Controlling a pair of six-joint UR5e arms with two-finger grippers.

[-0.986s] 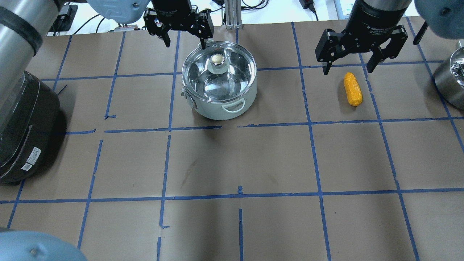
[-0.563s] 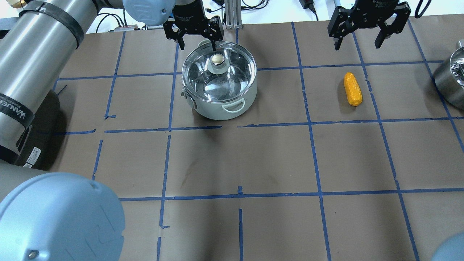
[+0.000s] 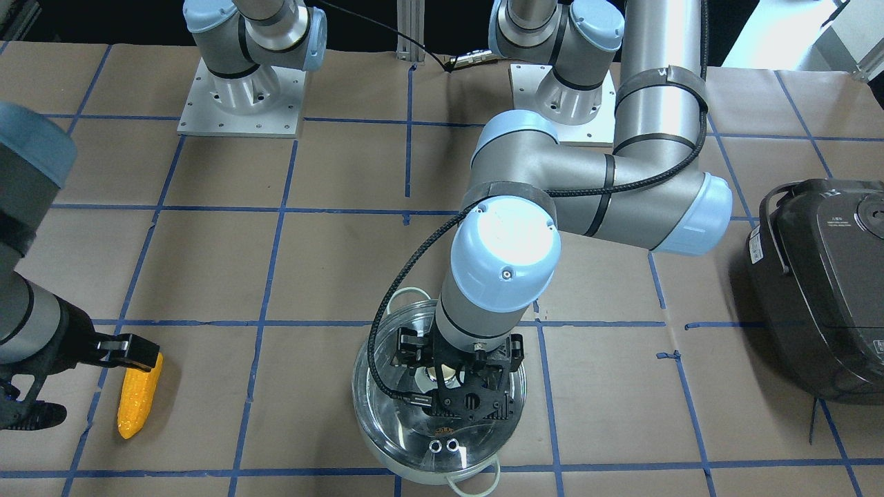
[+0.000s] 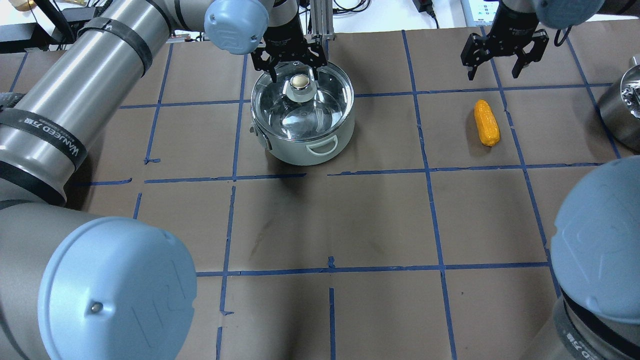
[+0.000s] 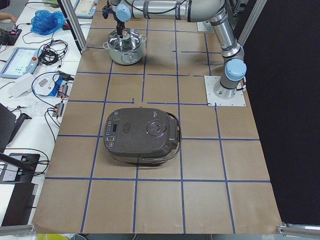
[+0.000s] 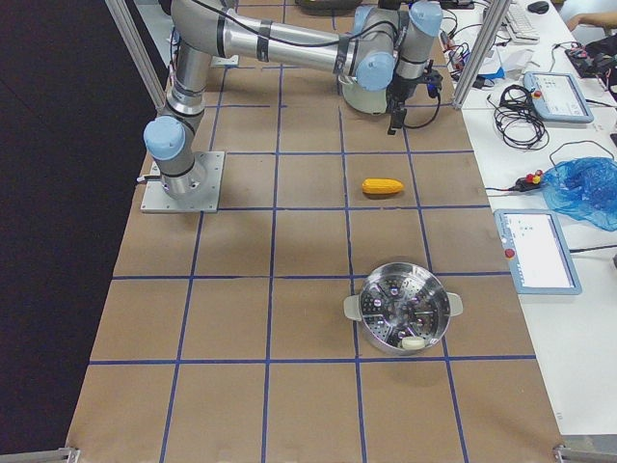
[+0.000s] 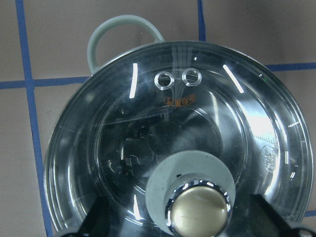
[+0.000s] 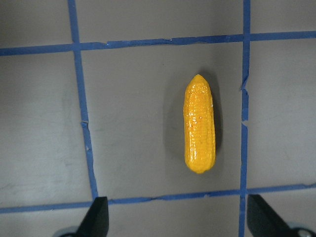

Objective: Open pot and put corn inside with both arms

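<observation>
Left end effector [image 4: 295, 77], wide, seemingly straddles the knob [image 4: 299, 81] of the pot [image 4: 300, 152]; closing comes next. Right end effector [image 4: 494, 76], wide, hovers twelve o'clock of the corn [image 4: 486, 123].

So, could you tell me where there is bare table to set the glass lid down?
Bare: the squares between the shiny steel pot and the yellow-orange plastic corn cob, and the rows nearer the robot. Crowded: by the dark rice cooker and perforated steel steamer.

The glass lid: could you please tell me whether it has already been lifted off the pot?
No, the lid sits flat on the pot, with the left gripper open above its knob.
</observation>
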